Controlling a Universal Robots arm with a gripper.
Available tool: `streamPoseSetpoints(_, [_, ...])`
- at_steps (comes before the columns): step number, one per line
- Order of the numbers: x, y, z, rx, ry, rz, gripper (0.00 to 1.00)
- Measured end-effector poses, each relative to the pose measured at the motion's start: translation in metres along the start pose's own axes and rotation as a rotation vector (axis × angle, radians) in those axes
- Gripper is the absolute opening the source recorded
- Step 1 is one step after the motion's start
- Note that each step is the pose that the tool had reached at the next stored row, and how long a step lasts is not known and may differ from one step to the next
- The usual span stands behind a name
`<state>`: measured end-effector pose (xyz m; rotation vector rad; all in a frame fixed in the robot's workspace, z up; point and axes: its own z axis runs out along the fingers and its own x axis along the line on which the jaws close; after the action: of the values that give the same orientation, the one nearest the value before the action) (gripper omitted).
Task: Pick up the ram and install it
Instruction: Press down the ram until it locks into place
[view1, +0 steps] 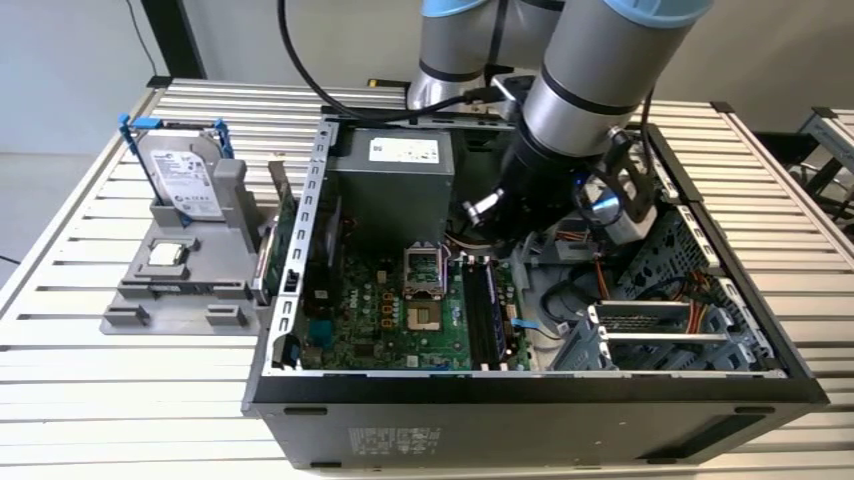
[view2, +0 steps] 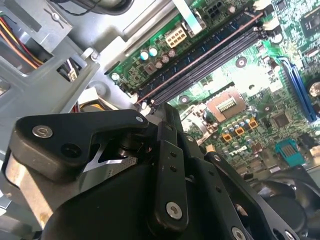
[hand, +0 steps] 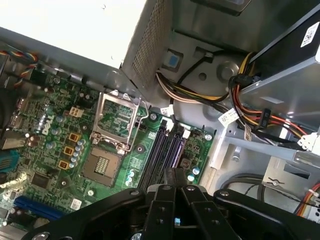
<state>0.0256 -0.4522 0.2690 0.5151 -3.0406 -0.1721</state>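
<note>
In the exterior view, an open computer case (view1: 534, 385) sits on the slatted counter (view1: 80, 400), and the robot arm reaches down into it. The gripper (view1: 514, 220) hangs low over the green motherboard (view1: 387, 320), close to the far end of the memory slots. A long, thin, dark stick stands up in those slots, and it looks like the ram (view1: 483, 310), though this cannot be told for sure. If so, the pick-up is done and the ram is in its place, and what may be left is making sure it is pushed all the way in. A hard drive (view1: 180, 175) stands in a grey holder (view1: 174, 285) off to the exterior view's left, well apart from the arm. In the second wrist view, the gripper (view2: 170, 120) is big and black, and its tip points at the near end of the memory slots (view2: 205, 57). One slot has a thin reddish line running along it, which may be the ram's top edge. In the first wrist view, the gripper (hand: 175, 176) has its jaws pressed together with no gap to see, and nothing shows between them. They sit right over one end of the memory slots (hand: 167, 147), beside the empty processor socket (hand: 117, 120). So the ram seems to lie just under the closed jaws, not held in them.
</note>
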Motion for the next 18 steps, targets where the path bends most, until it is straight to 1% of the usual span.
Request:
streamPoseSetpoints(2, [-0.0009, -0.0003, -0.0001, -0.0006, 0.0007, -0.014, 0.0])
streamPoseSetpoints(4, [-0.0014, -0.0005, -0.0001, -0.001, -0.0002, -0.029, 0.0])
streamPoseSetpoints(8, [-0.0016, -0.0005, -0.0001, -0.0011, -0.0052, -0.073, 0.0])
streamPoseSetpoints(9, [-0.0016, -0.0006, -0.0001, -0.0005, -0.0072, -0.086, 0.0])
streamPoseSetpoints(10, [-0.0015, -0.0006, -0.0001, 0.0004, -0.0109, -0.1, 0.0])
streamPoseSetpoints(11, [-0.0015, -0.0006, -0.0001, 0.0022, -0.0164, -0.112, 0.0])
streamPoseSetpoints(16, [-0.0015, -0.0006, -0.0001, 0.0181, -0.0497, -0.171, 0.0])
streamPoseSetpoints(17, [-0.0015, -0.0006, -0.0001, 0.0206, -0.0542, -0.18, 0.0])
streamPoseSetpoints(18, [-0.0015, -0.0006, -0.0002, 0.022, -0.054, -0.195, 0.0])
